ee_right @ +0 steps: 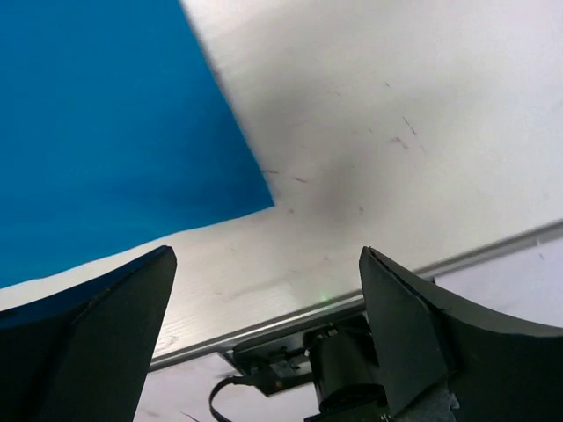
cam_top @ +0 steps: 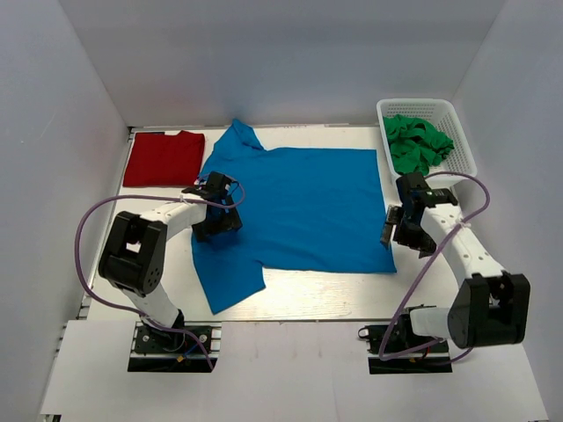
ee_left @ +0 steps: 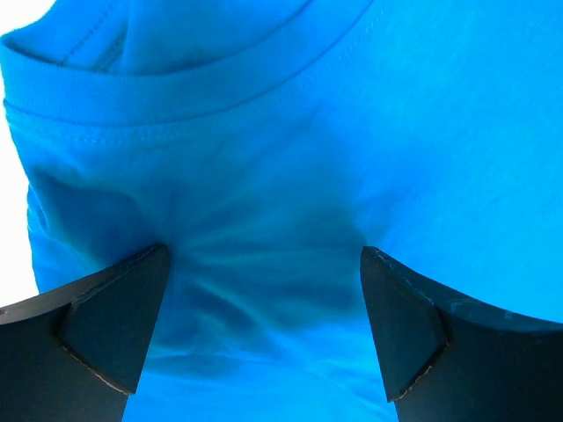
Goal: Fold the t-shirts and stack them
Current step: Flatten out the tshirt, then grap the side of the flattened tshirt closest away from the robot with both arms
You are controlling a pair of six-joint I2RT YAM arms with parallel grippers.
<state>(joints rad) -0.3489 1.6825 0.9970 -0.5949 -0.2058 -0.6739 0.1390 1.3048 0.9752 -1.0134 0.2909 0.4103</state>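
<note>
Bright blue cloth t-shirt (cam_top: 308,202) lies spread flat across the middle of the white table (cam_top: 317,299), collar to the left, hem to the right. Left gripper (cam_top: 218,209) is low over it just below the collar, jaws wide apart, cloth puckered between them, nothing clenched. Right gripper (cam_top: 391,229) hovers at the hem's near corner, jaws spread over bare tabletop, holding nothing. Dark red folded t-shirt (cam_top: 163,158) rests in the far left corner, just beside the blue sleeve. Bare tabletop runs along the near edge. White plastic basket (cam_top: 464,149) of green cloth (cam_top: 415,145) stands far right, near the hem's far corner.
</note>
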